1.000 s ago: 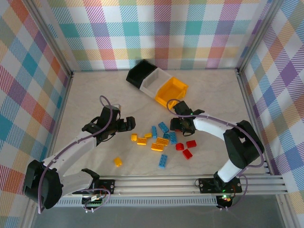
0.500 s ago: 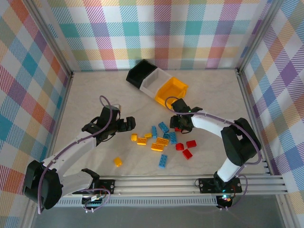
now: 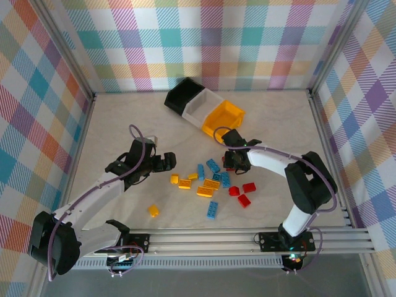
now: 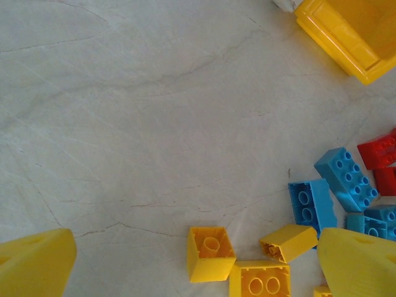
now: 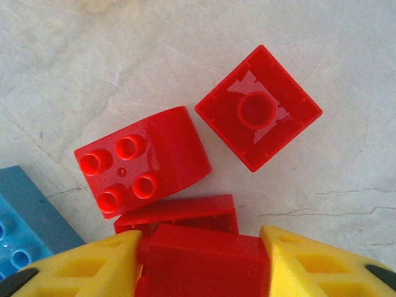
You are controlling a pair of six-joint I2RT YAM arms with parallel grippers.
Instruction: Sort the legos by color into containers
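Note:
My right gripper (image 3: 234, 162) is shut on a red brick (image 5: 204, 260), squeezed between its yellow fingers (image 5: 309, 269). Just beyond it lie three more red bricks: a flat one (image 5: 179, 213), a curved studded one (image 5: 145, 161) and an upturned square one (image 5: 258, 106). My left gripper (image 3: 166, 162) stands open over bare table, left of the pile. Ahead of it are yellow bricks (image 4: 209, 252) and blue bricks (image 4: 311, 204). The joined bins stand at the back: black (image 3: 179, 94), white (image 3: 199, 108), yellow-orange (image 3: 216, 124).
Loose bricks cover the table's middle: blue (image 3: 212, 209), yellow (image 3: 184, 183), red (image 3: 249, 187), with one yellow brick (image 3: 153, 210) alone near the front. The yellow-orange bin's corner (image 4: 346, 43) shows at the top right of the left wrist view. Plaid walls enclose the table.
My right gripper has shifted slightly left and toward the back with the red brick in it. The left arm has barely moved.

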